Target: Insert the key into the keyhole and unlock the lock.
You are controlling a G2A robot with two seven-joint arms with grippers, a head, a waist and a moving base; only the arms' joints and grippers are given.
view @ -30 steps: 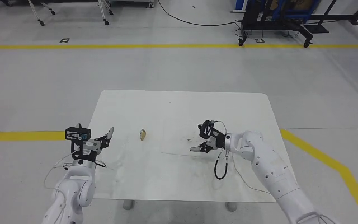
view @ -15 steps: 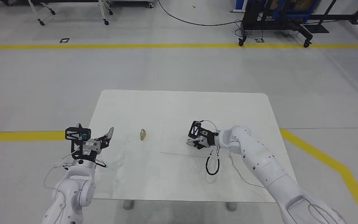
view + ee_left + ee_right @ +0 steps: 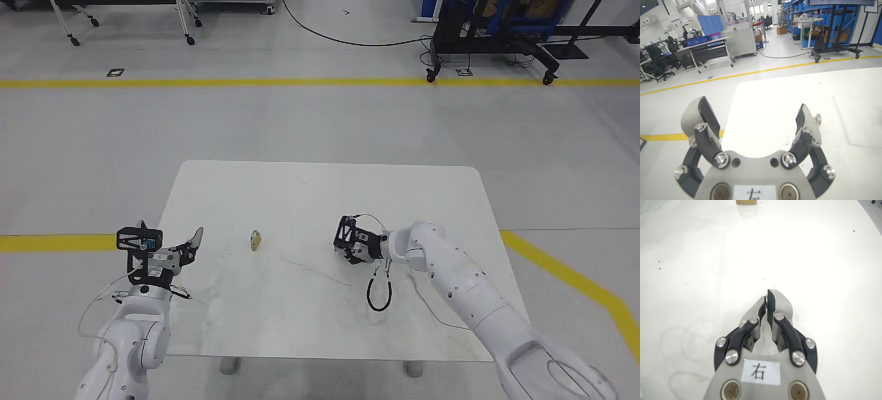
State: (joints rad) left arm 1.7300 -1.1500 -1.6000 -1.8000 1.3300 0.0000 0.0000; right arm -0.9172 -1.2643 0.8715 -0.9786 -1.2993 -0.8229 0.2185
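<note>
Just one lock (image 3: 256,239), one key (image 3: 766,299); left jaws apart, right jaws tight on it.

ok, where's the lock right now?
In the top view, the lock lies on the table, left of centre, between the left gripper and the right gripper, apart from both.

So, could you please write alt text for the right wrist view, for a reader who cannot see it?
The right gripper is shut on a thin metal key, held edge-on just above the white table. Farther ahead on the table sits the brass lock, cut off by the picture's edge.
</note>
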